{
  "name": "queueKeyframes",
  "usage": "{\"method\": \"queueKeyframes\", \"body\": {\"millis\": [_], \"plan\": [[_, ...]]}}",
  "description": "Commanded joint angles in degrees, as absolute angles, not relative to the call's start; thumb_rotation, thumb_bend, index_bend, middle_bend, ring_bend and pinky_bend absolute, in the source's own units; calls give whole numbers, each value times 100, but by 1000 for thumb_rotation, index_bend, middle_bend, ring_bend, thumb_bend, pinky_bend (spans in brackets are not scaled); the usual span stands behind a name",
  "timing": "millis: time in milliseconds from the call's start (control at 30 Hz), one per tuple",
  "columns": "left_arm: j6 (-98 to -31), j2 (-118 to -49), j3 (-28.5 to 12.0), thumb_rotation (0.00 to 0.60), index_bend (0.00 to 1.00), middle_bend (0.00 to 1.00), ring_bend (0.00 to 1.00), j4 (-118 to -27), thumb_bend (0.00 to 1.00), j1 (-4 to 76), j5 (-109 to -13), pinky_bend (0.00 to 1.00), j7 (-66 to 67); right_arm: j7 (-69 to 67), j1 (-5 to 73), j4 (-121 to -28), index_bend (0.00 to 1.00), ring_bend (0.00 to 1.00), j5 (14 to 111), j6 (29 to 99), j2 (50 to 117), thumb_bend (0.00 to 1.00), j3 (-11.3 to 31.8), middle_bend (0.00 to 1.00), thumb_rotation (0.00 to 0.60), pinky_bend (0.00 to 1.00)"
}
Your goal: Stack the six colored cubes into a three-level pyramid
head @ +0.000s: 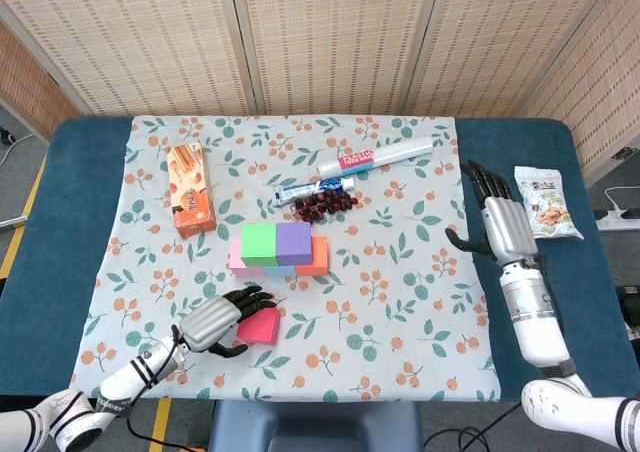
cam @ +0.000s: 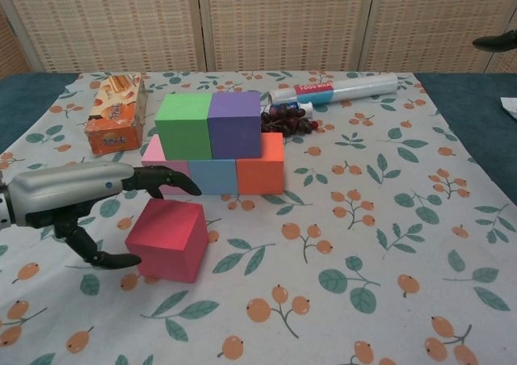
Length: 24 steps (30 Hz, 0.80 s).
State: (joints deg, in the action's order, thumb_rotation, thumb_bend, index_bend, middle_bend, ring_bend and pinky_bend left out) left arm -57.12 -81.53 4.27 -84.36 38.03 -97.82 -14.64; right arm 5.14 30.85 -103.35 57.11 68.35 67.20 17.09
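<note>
- Floral tablecloth (head: 400,302) over blue table; two pyramid levels built
- Left hand (cam: 77,199) spread around magenta cube (cam: 167,238), not yet gripping
- Right hand (head: 503,224) released, well apart
- Next: clench, lift, seat astride green cube (cam: 184,125) and purple cube (cam: 235,123)

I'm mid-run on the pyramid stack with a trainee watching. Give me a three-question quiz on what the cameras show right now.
1. True or false: the green cube and purple cube sit on the second level, above the light pink cube, light blue cube and orange cube.
2. Which hand is at the magenta cube? A) left hand B) right hand
3. Fill in: the level with no cube yet is the ____ level.

Key: 1 true. 2 A; its fingers are spread around the cube, which stands on the tablecloth. 3 third (top).
</note>
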Motion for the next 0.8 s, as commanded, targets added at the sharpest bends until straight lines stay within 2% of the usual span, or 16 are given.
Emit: {"method": "queueKeyframes", "body": {"millis": [33,300,433,567,800], "plan": [[-5652,-8303,350,600,173,121,86,-8344,314,3820,-9623,267,-1405,467,3049,-10281,0,0,5681,6796,6707,85,1694,0,600,0],[-5966,-8857,297,600,263,246,200,-7840,309,3702,-9590,378,-1185,292,2970,-10225,0,0,5753,6741,6652,86,1706,0,600,0],[-6227,-8913,318,600,343,386,341,-7810,308,3679,-9731,507,-1374,261,2935,-10222,0,0,5757,6733,6620,86,1711,0,600,0],[-6637,-8472,344,600,363,414,382,-8265,308,3657,-9949,534,-1708,205,2886,-10233,0,0,5767,6739,6576,86,1722,0,600,0],[-7044,-7160,78,600,351,400,364,-9517,307,3683,-9832,535,-2176,125,2799,-10318,0,0,5822,6760,6493,86,1720,0,600,0]]}}
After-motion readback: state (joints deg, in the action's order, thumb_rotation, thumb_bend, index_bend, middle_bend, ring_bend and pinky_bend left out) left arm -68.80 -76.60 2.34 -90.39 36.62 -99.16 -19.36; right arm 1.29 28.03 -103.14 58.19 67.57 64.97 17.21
